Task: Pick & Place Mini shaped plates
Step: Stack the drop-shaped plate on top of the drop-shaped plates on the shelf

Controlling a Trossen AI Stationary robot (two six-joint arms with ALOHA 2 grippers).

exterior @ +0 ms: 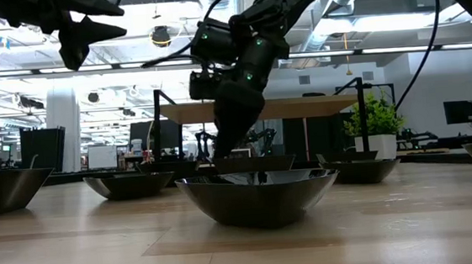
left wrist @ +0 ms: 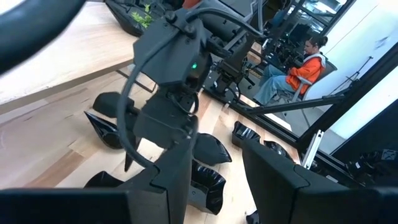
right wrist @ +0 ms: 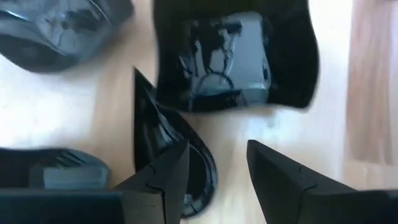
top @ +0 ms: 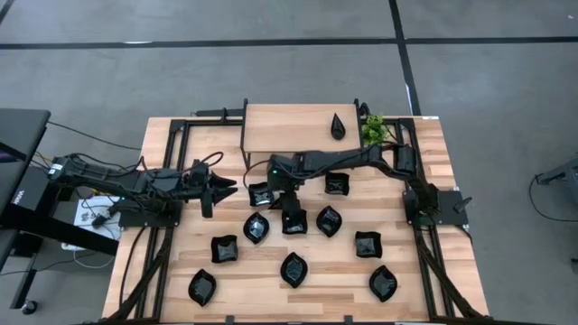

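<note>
Several mini shaped plates, glossy and black, lie spread on the wooden table (top: 181,181). They include a square one (right wrist: 236,56) and a teardrop one (right wrist: 165,155), each resting on its base. My right gripper (right wrist: 217,180) (top: 278,204) points steeply down just over the table, open. One finger overlaps the teardrop plate's wide end and the other stands over bare wood. My left gripper (left wrist: 211,193) (top: 221,188) hovers open near the table's left, holding nothing. Another teardrop plate (top: 338,126) sits on the raised board at the back. My right gripper comes at the teardrop plate from above. One finger (right wrist: 168,180) covers the rim of the plate's wide end (right wrist: 202,165). I cannot tell whether it touches. The plate lies flat on the table.
A small green plant (top: 373,129) stands at the back right beside the raised board (top: 289,122). Black frame rails run along the table's sides. A seated person in orange (left wrist: 305,65) shows beyond the table. Bare wood lies to the left of the plates.
</note>
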